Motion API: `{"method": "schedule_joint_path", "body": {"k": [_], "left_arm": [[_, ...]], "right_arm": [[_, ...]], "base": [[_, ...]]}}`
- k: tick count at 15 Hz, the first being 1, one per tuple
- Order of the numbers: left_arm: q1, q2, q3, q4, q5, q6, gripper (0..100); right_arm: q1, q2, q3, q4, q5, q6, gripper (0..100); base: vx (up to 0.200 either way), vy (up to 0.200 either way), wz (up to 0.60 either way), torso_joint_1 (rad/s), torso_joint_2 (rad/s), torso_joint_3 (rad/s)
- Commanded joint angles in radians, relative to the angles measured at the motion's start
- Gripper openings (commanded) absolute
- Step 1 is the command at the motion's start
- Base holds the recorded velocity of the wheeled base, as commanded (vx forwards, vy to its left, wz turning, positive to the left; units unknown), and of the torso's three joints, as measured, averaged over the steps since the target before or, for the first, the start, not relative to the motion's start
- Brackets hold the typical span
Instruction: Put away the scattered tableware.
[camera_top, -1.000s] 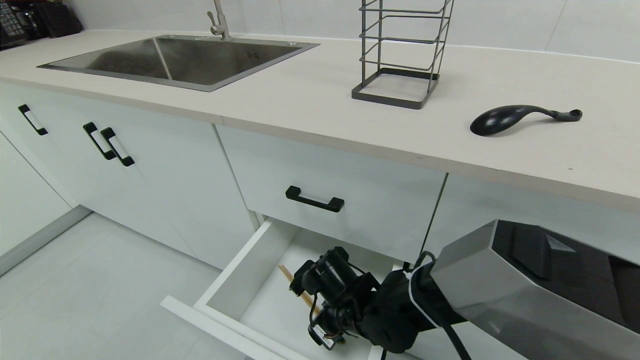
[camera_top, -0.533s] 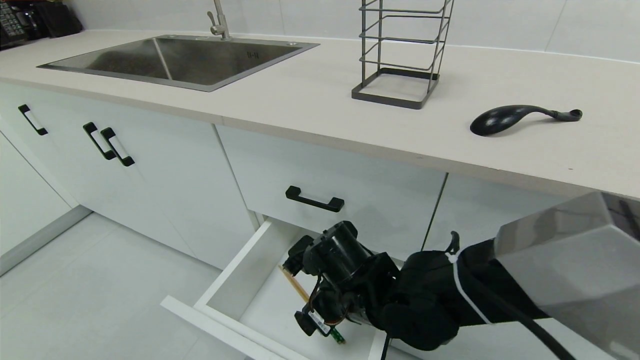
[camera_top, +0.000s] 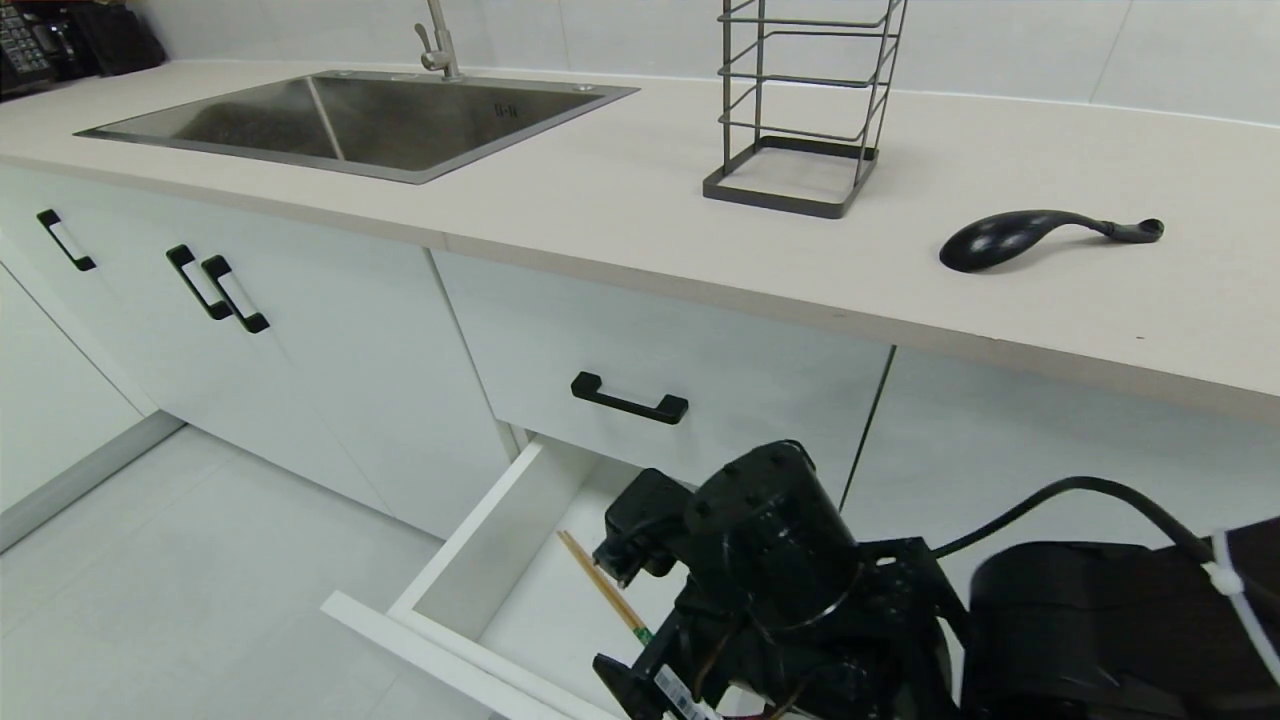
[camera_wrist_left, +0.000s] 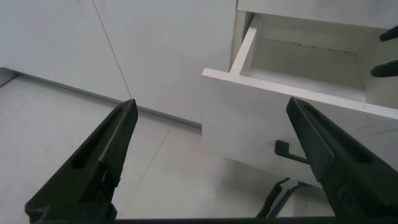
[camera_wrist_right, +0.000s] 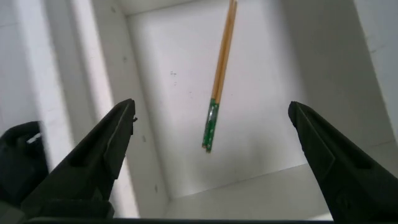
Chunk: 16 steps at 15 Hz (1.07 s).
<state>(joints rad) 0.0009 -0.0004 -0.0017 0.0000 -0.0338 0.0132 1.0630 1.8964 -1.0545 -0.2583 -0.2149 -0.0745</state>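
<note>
The chopsticks (camera_wrist_right: 219, 81) lie in the open drawer (camera_top: 470, 555), on its flat white floor. They are a slim pair of pale wood sticks with green-painted ends, pressed side by side and set at a slant to the drawer's walls. A spoon (camera_top: 1010, 238) rests on the table (camera_top: 620, 200) well above and to the right. It is glossy black, with an oval bowl and a curved handle that ends in a small loop.

The right tool (camera_wrist_right: 210, 106) hangs over the drawer directly above the chopsticks. Its two dark fingers are spread wide, one to each side of the pair, holding nothing and clear of the sticks. The left tool (camera_wrist_left: 211, 102) is spread just as wide and empty, low outside the drawer, facing its white front panel.

The table is a smooth beige slab. A dark wire rack (camera_top: 800, 110) with a square base stands on it, and a brushed steel sink (camera_top: 350, 110) is set into it on the left. The cabinet fronts below are plain white with black bar handles.
</note>
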Motion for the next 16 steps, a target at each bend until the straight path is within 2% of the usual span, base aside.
{"method": "schedule_joint_path", "body": {"k": [1,4,6,8,16], "left_arm": [[0.001,0.000,0.000,0.000,0.000,-0.001,100],[0.001,0.000,0.000,0.000,0.000,-0.001,100],[0.001,0.000,0.000,0.000,0.000,-0.001,100],[0.001,0.000,0.000,0.000,0.000,0.001,100],[0.001,0.000,0.000,0.000,0.000,-0.001,100]], "right_arm": [[0.008,-0.142,0.185,-0.111,0.006,-0.007,100],[0.008,-0.201,0.307,-0.237,0.035,-0.007,100],[0.006,-0.253,0.372,-0.248,0.115,-0.005,100],[0.006,-0.270,0.383,-0.248,0.158,0.005,100],[0.020,-0.235,0.429,-0.288,0.143,0.016,100]], "base": [[0.000,0.000,0.00,0.000,0.00,0.000],[0.000,0.000,0.00,0.000,0.00,0.000],[0.000,0.000,0.00,0.000,0.00,0.000],[0.000,0.000,0.00,0.000,0.00,0.000],[0.000,0.000,0.00,0.000,0.00,0.000]]}}
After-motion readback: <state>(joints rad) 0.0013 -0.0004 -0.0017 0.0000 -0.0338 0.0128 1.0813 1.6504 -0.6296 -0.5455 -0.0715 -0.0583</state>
